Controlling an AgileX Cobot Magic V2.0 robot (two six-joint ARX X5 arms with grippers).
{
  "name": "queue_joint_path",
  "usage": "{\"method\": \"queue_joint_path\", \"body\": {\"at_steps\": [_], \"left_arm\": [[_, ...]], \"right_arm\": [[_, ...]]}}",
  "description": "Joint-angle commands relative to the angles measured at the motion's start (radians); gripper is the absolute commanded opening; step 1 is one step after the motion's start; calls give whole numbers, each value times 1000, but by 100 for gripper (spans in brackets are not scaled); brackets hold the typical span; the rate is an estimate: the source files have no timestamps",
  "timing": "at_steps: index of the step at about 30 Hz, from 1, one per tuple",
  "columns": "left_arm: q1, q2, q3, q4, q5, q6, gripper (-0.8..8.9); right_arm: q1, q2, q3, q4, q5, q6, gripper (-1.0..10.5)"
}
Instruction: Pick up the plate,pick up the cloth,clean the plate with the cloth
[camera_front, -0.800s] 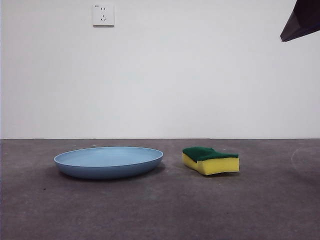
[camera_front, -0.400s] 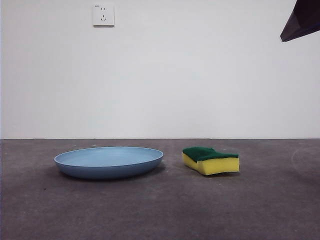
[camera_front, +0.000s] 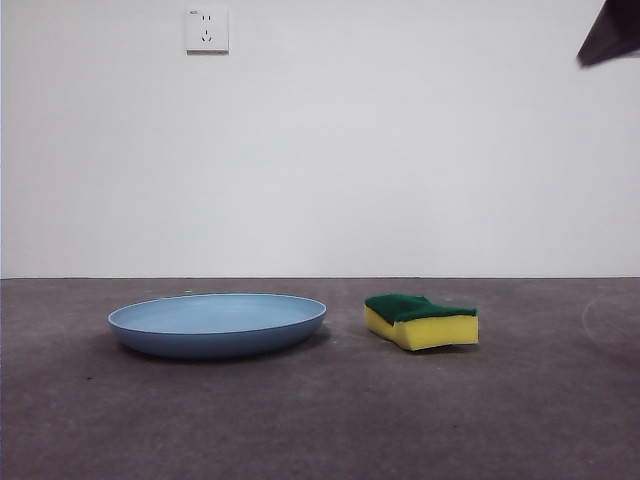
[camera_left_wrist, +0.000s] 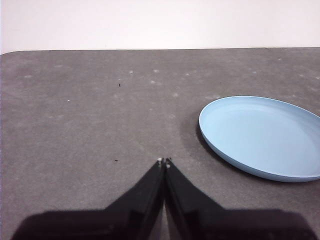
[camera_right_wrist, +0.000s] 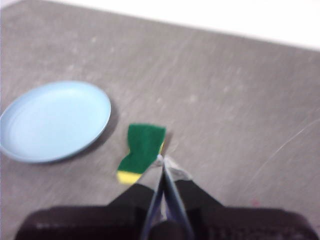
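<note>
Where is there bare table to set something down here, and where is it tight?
Bare table runs along the near edge, in front of both the plate and the sponge. More bare surface lies outward of the plate and outward of the sponge. The only tight spot is the narrow strip between plate and sponge. The left end effector hovers over bare table beside the plate.

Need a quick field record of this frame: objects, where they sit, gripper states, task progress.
plate: wide, shallow light-blue round plate, flat on the grey table, nothing in it
sponge: yellow foam sponge with dark green scouring top, beside the plate, apart from it
left gripper: shut, holds nothing, above bare table near the plate
right gripper: shut, holds nothing, above the sponge
wall: white power socket
progress: nothing picked up yet
</note>
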Motion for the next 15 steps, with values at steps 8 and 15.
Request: {"method": "queue_joint_path", "body": {"at_steps": [8, 15], "left_arm": [[3, -3, -14, 1, -1, 2, -3], [3, -3, -13, 1, -1, 2, -3]], "right_arm": [[-351, -235, -165, 134, -318, -13, 2], [-461, -448, -416, 285, -319, 31, 2]]}}
